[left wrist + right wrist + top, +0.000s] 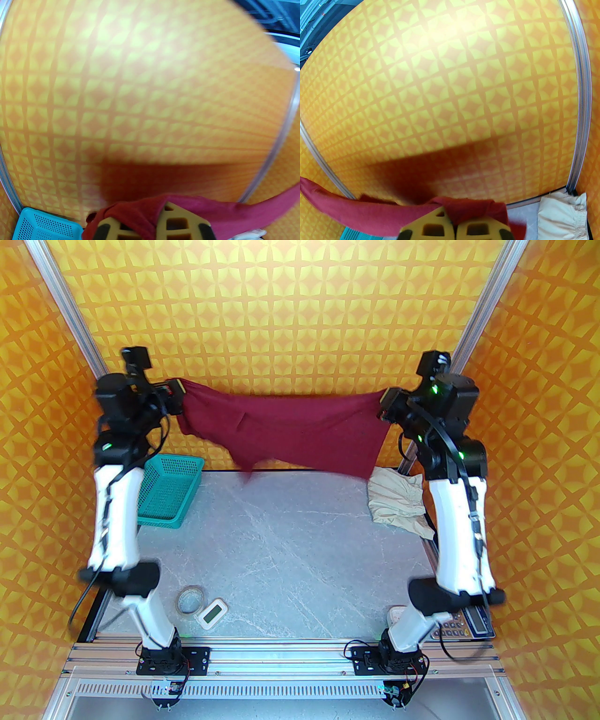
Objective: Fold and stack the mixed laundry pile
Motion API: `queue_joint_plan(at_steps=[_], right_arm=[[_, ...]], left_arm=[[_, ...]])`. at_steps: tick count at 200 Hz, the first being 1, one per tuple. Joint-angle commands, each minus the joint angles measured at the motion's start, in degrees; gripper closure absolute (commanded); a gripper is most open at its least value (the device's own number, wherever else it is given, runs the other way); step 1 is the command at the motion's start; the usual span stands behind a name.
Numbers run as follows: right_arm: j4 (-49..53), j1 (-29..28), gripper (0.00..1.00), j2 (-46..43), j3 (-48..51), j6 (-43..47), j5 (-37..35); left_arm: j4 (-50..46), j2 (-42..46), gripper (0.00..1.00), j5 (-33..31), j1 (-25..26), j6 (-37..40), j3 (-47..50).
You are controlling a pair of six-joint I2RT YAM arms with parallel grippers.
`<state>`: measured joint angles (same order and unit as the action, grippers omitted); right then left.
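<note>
Near edge of bench [300, 558]: a tape roll [190, 600] and a small white digital display unit [212, 612] lie just beside each other on the left. A calculator [468, 622] sits at the right corner, partly under the right arm.

Mid bench: bare grey marbled surface.

Far left: teal mesh basket [168, 491], upright, partly behind the left forearm.

Far right corner: cream gathered piece [396, 500], crumpled on the bench, just beside the right arm, apart from the shirt.

Above the far edge: dark red T-shirt [290, 432], held up in the air and stretched sideways between both arms. Top edge sags slightly in the middle. Lower edge hangs uneven and is blurred.

Left fingers [199, 220]: clenched on a bunched end of the shirt, with cloth wedged between them.

Right fingers [431, 221]: clenched on the opposite end, with red cloth over one tip.

Behind: orange-yellow patterned wall [290, 310].
</note>
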<state>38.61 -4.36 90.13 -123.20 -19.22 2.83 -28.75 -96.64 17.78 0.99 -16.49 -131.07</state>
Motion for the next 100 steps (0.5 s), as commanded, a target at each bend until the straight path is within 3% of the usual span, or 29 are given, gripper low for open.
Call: queue_joint_plan(at_steps=[1,43,66,100], right_arm=[[-7.7,0.2,1.00,-7.5,18.3,-3.8,4.1],[-14.8,0.2,1.00,-22.3,55.9,-8.4,9.9],[-16.5,0.2,1.00,-25.8,71.9,-8.4,10.3],[-15.4,0.2,1.00,-25.1,86.4,-11.3,8.7]], left_arm=[[1.9,7.1,1.00,3.8,1.1,0.5,19.1],[7.9,22.0,1.00,3.9,2.7,-2.2,58.9],[7.8,26.5,1.00,3.8,3.1,-5.3,74.3],[7.9,30.0,1.00,2.5,4.4,-11.4,90.1]])
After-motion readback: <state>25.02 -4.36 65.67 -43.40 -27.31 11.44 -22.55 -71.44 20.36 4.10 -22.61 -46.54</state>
